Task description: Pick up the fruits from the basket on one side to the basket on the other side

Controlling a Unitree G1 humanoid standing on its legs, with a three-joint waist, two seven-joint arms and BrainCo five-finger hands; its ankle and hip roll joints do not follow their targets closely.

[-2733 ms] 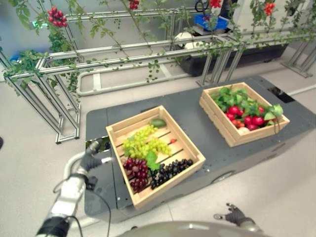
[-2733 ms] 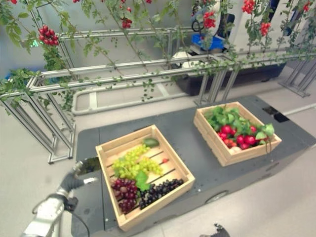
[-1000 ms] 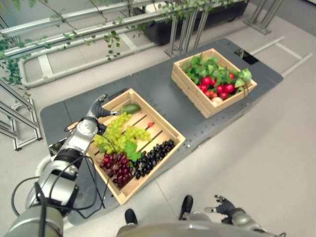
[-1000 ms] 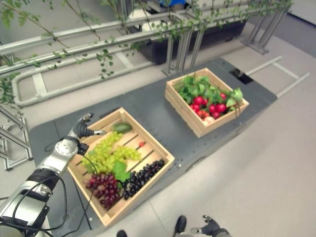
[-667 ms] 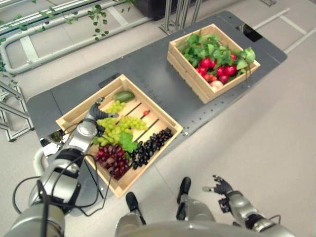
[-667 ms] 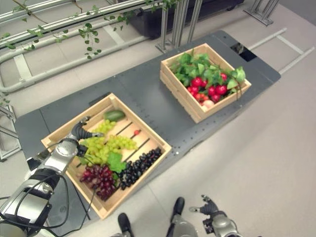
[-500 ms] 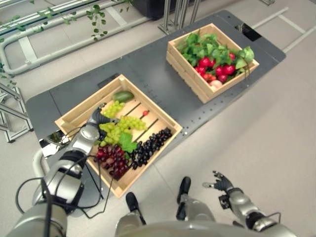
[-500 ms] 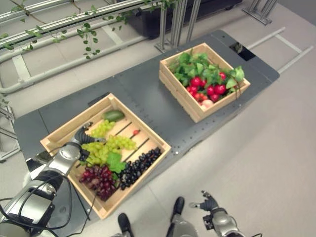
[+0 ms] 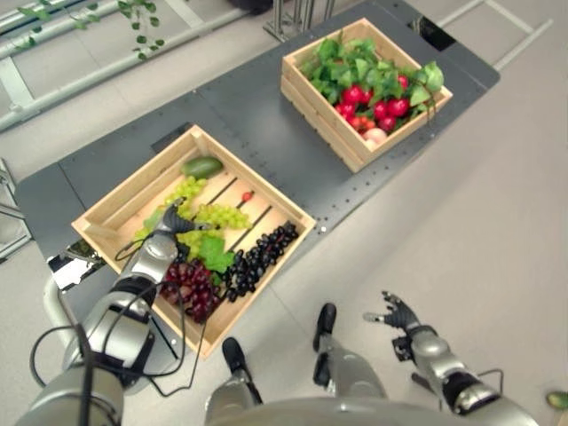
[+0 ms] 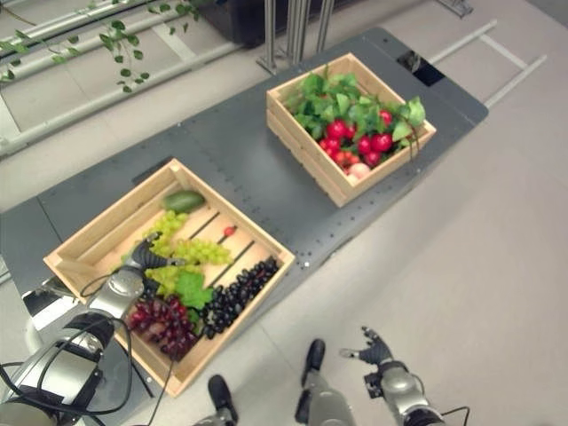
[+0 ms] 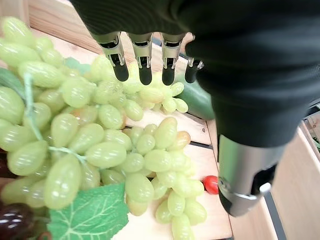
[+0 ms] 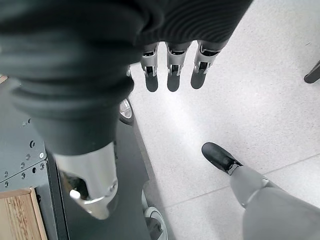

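A wooden crate (image 9: 133,191) on the left of the grey platform holds green grapes (image 9: 209,216), dark red grapes (image 9: 191,286), black grapes (image 9: 257,262), a green oval fruit (image 9: 202,166) and a small red fruit (image 9: 248,196). My left hand (image 9: 167,234) is inside this crate. Its straight fingers (image 11: 145,60) hover just over the green grapes (image 11: 100,150), open and holding nothing. The second crate (image 9: 311,98), at the right, is full of red fruits (image 9: 373,98) and green leaves. My right hand (image 9: 397,312) hangs open low over the floor.
Both crates stand on a low dark grey platform (image 9: 266,142) with pale floor all around it. A metal rail frame with vines (image 9: 89,71) runs behind the platform at the upper left. A grape leaf (image 11: 87,215) lies between the bunches.
The camera has tilted down and shifted. My left hand came from outside the left crate, over its rim, and now sits above the green grapes. The right hand stays low.
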